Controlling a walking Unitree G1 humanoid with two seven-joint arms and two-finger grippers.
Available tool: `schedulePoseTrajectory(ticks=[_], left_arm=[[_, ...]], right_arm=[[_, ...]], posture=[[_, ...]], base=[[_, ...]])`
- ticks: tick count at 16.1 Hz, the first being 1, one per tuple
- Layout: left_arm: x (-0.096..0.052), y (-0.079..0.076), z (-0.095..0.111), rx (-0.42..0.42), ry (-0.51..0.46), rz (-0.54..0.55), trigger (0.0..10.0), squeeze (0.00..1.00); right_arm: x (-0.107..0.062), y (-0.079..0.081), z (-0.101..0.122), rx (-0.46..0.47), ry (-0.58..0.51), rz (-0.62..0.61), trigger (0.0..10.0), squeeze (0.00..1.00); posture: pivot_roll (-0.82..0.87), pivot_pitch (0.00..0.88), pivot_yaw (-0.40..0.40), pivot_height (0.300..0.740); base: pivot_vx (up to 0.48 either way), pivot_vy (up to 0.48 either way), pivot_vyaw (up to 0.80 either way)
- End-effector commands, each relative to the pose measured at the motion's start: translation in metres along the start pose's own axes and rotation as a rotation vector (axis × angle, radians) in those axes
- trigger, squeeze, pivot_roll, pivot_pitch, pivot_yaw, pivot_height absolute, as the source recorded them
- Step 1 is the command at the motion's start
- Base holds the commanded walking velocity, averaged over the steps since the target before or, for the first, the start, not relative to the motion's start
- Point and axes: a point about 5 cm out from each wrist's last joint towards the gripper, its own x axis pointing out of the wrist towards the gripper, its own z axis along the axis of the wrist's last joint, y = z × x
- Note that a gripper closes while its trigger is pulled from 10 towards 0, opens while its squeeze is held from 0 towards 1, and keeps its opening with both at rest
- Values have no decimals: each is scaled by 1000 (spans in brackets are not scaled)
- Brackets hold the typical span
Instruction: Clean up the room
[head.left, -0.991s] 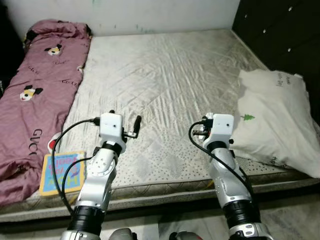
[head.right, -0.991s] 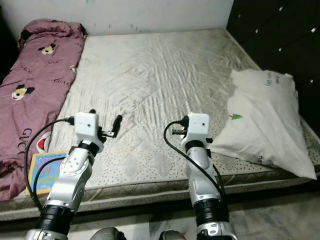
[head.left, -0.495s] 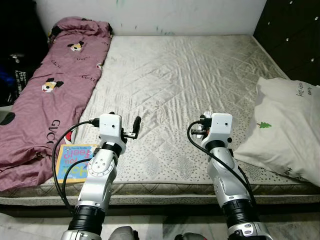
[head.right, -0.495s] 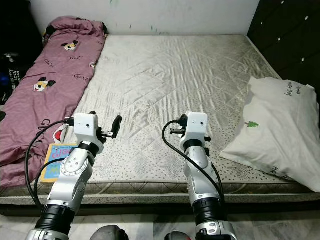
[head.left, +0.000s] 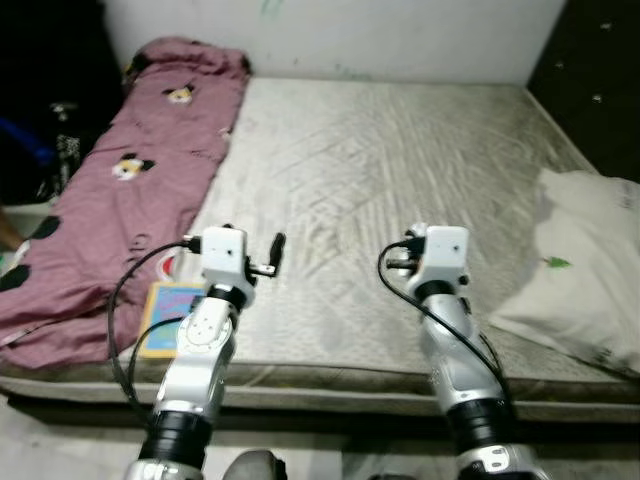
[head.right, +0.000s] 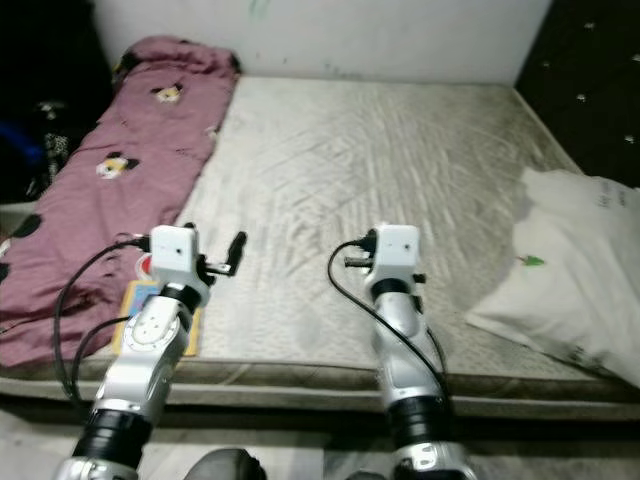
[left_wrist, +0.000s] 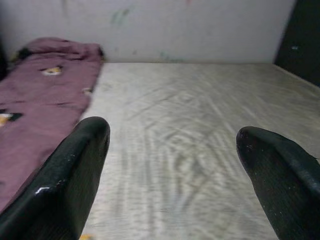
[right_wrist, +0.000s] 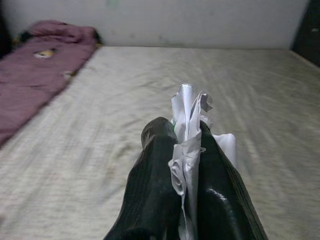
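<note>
My right gripper (right_wrist: 184, 131) is shut on a crumpled white piece of paper (right_wrist: 186, 102), which sticks out between the black fingers. It hangs above the near part of a bare grey mattress (head.left: 400, 170). My left gripper (left_wrist: 172, 150) is open with nothing between its fingers (left_wrist: 75, 170), held level over the mattress's near left part. A colourful children's book (head.left: 165, 305) lies flat at the mattress's front left corner, just left of my left arm. A white pillow (head.left: 590, 270) with a small green tree print rests on the mattress's right side.
A purple patterned blanket (head.left: 130, 200) runs along the mattress's left side up to the white wall (head.left: 400, 40). A dark headboard (head.left: 600, 70) stands at the right. Dark clutter (head.left: 50, 140) sits on the floor at the left. The mattress's front edge (head.left: 330, 375) runs below my arms.
The whole picture has shifted and blurred, so the camera has moved: more floor shows at the left and the bed sits farther off. Both arms keep the same pose.
</note>
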Motion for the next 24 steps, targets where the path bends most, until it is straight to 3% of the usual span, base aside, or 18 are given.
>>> schedulePoseTrajectory(ticks=[1,6,10,13,24], left_arm=[[2,0,1,-5,5,1,10000,0],[2,0,2,-3,-7,9,10000,0],[2,0,6,21,-27,15,10000,0],[1,0,5,-12,-29,-6,10000,0],[1,0,5,-12,-27,-13,10000,0]], right_arm=[[0,-4,0,-8,4,-9,10000,0],[1,-3,0,-12,9,-5,10000,0],[1,-3,-1,-9,8,-3,10000,0],[1,-2,-1,-6,8,-4,10000,0],[2,-1,-1,-10,11,5,10000,0]], posture=[[25,0,30,740],[26,0,27,740],[29,0,28,740],[26,0,30,740],[31,0,30,740]], base=[[0,480,0],[0,477,0],[0,0,0],[0,0,0],[301,0,0]])
